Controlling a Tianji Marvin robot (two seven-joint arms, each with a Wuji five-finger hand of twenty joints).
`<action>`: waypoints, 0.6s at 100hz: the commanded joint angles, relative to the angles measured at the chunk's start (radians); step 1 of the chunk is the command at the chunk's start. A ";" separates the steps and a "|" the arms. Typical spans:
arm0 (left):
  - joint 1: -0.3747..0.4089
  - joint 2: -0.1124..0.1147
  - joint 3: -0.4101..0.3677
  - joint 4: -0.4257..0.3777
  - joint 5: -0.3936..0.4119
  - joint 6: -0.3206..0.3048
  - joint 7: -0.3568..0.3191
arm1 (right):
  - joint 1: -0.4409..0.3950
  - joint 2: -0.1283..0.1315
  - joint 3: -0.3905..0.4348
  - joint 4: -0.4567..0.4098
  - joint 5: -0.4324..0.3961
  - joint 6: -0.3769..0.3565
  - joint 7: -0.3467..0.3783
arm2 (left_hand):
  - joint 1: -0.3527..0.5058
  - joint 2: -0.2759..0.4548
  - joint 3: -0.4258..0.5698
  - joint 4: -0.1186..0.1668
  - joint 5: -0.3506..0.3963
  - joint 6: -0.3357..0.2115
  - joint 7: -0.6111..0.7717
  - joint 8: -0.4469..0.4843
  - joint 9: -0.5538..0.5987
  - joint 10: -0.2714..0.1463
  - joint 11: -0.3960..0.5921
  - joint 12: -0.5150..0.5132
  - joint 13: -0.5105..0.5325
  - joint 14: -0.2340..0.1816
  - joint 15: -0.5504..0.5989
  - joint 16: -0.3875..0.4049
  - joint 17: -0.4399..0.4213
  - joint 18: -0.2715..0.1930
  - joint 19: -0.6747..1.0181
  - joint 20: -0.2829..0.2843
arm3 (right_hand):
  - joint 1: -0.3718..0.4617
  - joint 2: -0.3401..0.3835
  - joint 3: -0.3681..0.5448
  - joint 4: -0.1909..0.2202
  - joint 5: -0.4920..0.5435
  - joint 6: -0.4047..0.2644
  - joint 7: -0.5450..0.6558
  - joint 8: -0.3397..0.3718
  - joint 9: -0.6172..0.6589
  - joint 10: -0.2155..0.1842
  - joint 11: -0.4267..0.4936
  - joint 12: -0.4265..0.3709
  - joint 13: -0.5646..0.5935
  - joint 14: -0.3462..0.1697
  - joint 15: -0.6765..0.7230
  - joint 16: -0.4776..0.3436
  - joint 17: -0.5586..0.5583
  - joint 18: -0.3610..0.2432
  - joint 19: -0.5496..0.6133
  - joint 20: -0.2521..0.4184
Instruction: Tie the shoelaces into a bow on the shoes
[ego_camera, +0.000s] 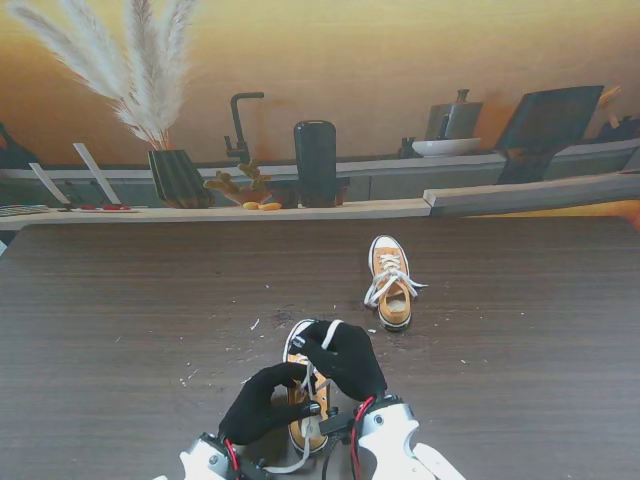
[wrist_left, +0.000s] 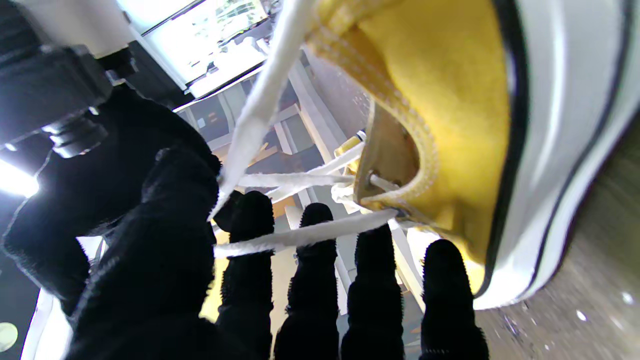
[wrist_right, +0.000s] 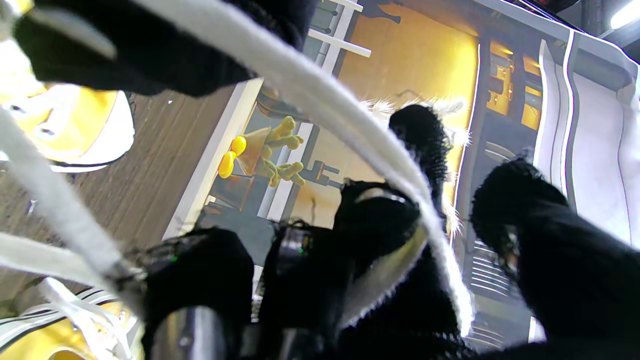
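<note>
Our black-gloved left hand (ego_camera: 262, 403) closes in on a lace and right hand (ego_camera: 347, 358) pinches white flat shoelace (wrist_left: 260, 107) over near yellow canvas shoe (ego_camera: 308, 432), six o'clock on dark wood surface (ego_camera: 120, 300), forming knot.

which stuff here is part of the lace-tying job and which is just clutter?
Job:
- near shoe, under both hands
- its white laces
- left hand and right hand, both at the laces
- far shoe, laces look already tied

Clutter:
- pampas grass
- black cylinder
- toy with yellow bits
- white bowl
- faucet
</note>
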 joint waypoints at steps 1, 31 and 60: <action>0.012 -0.001 -0.012 -0.019 0.016 0.024 0.003 | -0.003 0.004 0.002 -0.007 0.000 0.001 0.016 | -0.027 -0.014 -0.025 0.000 0.029 -0.122 0.058 0.055 0.024 -0.037 0.032 0.036 0.029 -0.024 0.033 0.037 0.009 -0.039 0.032 0.022 | 0.002 -0.014 0.018 -0.027 0.006 0.044 0.011 -0.017 0.121 0.124 0.046 0.017 -0.011 -0.231 0.073 0.040 0.026 0.010 0.287 -0.002; 0.032 -0.002 -0.037 -0.062 -0.022 0.100 -0.011 | 0.002 0.005 0.000 -0.007 0.001 0.003 0.022 | -0.153 0.039 0.084 0.061 0.218 -0.051 0.238 0.281 0.116 -0.002 0.089 0.081 0.063 0.014 0.073 0.045 0.026 -0.014 0.079 0.007 | 0.003 -0.015 0.018 -0.028 0.005 0.043 0.013 -0.018 0.121 0.124 0.045 0.017 -0.012 -0.231 0.072 0.040 0.026 0.010 0.287 -0.002; 0.062 -0.010 -0.028 -0.123 -0.219 0.201 -0.063 | 0.002 0.008 0.001 -0.008 0.003 0.011 0.033 | -0.084 0.195 0.010 0.036 0.438 0.048 0.166 0.116 0.193 0.082 0.041 0.018 0.065 0.074 0.059 0.032 0.014 0.016 0.107 0.003 | 0.003 -0.015 0.017 -0.029 0.005 0.040 0.014 -0.020 0.121 0.127 0.041 0.015 -0.012 -0.218 0.069 0.040 0.026 0.011 0.287 -0.004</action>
